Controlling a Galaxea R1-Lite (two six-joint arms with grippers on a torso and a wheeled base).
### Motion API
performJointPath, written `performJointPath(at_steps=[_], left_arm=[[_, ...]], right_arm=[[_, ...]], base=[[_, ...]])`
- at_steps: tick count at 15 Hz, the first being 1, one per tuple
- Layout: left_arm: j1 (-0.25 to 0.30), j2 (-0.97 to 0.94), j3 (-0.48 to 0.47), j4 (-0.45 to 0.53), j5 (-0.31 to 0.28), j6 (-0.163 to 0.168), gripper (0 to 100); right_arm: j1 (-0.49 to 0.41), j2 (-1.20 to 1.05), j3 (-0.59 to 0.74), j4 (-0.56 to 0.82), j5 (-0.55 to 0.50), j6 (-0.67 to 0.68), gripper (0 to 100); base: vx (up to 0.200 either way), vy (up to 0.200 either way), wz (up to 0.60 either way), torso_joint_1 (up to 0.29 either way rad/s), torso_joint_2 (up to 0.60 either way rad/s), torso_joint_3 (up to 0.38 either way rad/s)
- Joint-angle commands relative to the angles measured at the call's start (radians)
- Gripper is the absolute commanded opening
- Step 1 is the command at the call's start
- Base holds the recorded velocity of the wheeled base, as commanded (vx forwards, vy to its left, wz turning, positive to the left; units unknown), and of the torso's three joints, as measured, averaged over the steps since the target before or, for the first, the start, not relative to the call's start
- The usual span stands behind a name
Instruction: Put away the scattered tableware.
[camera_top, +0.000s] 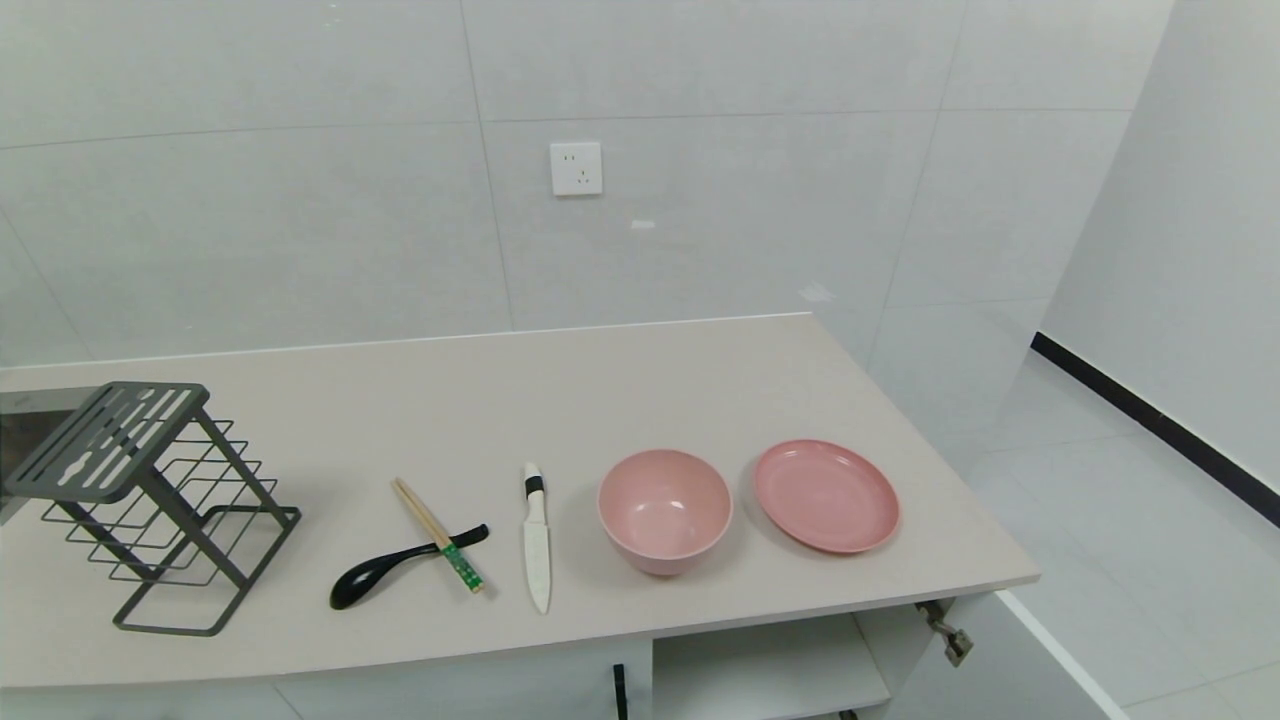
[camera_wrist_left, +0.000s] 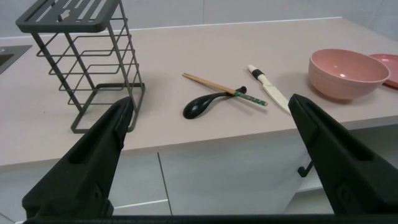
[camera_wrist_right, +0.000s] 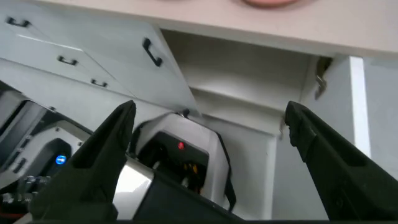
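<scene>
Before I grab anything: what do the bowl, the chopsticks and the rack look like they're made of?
Bowl: probably plastic or melamine; matte pink with soft highlights inside.
Chopsticks: look like bamboo or wood; pale tan, with green printed ends.
Rack: seems to be metal, thin wire and a slotted top sheet, with a dark grey matte coating.

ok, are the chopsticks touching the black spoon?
Touching. The head view shows the chopsticks lying across the black spoon, crossing over its handle; the left wrist view shows the same crossing.
</scene>
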Motion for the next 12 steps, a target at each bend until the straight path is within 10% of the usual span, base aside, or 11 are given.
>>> performJointPath(at_steps=[1, 7, 12], left_arm=[[0.0, 0.001, 0.0, 0.0, 0.0, 0.0, 100], [0.0, 0.001, 0.0, 0.0, 0.0, -0.002, 100], [0.0, 0.001, 0.0, 0.0, 0.0, 0.0, 100]], right_arm=[[0.104, 0.145, -0.029, -0.012, -0.109, -0.004, 100], [0.175, 0.49, 0.023, -0.427, -0.166, -0.003, 100], [0.166, 0.532, 0.051, -0.45, -0.161, -0.001, 100]], base=[[0.0, 0.0, 0.0, 0.0, 0.0, 0.0], [0.0, 0.0, 0.0, 0.0, 0.0, 0.0], [0.0, 0.0, 0.0, 0.0, 0.0, 0.0]])
